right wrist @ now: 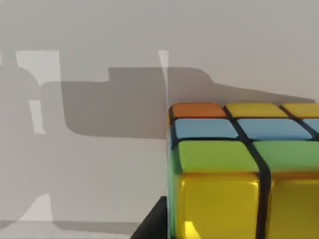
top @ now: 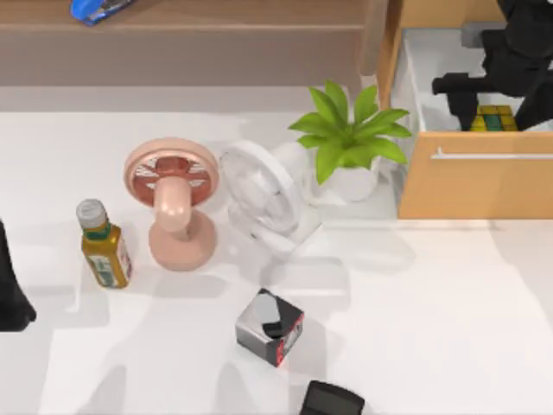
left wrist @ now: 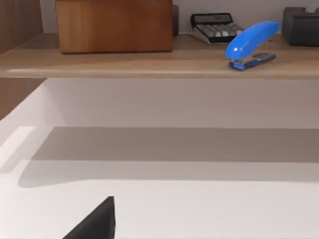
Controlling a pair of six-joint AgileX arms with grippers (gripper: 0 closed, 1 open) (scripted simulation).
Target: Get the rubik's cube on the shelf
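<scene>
Black two-finger right gripper [top: 492, 97]: poised over the open drawer [top: 415, 82] of the orange-tan cabinet [top: 475, 186] at the top view's right, directly above the rubik's cube [top: 492, 118]; how far its fingers stand apart, and whether they touch the cube, cannot be told. Rubik's cube, yellow, green, blue and orange squares in a dark grid: lying inside the drawer on its pale floor, seen very near in the right wrist view [right wrist: 239, 169]. Step in hand, by judgement: the pick-up from the drawer, not yet shown as secured. Next move, by judgement: a firm hold on two opposite faces, a straight lift clear of the drawer walls, then a carry leftward past the cabinet side to the shelf [top: 216, 43]. Shelf, brown wood with a darker back panel: along the top of the view, well apart from the cube, bearing a blue stapler [top: 97, 9]. Potted green plant [top: 350, 138]: just left of the cabinet. White fan [top: 263, 194] and pink fan [top: 173, 199]: side by side at the table's middle. Yellow bottle [top: 104, 245]: left of the pink fan. Grey-black-red box [top: 270, 327]: toward the near edge. Left arm [top: 13, 294]: parked at the table's left edge.
</scene>
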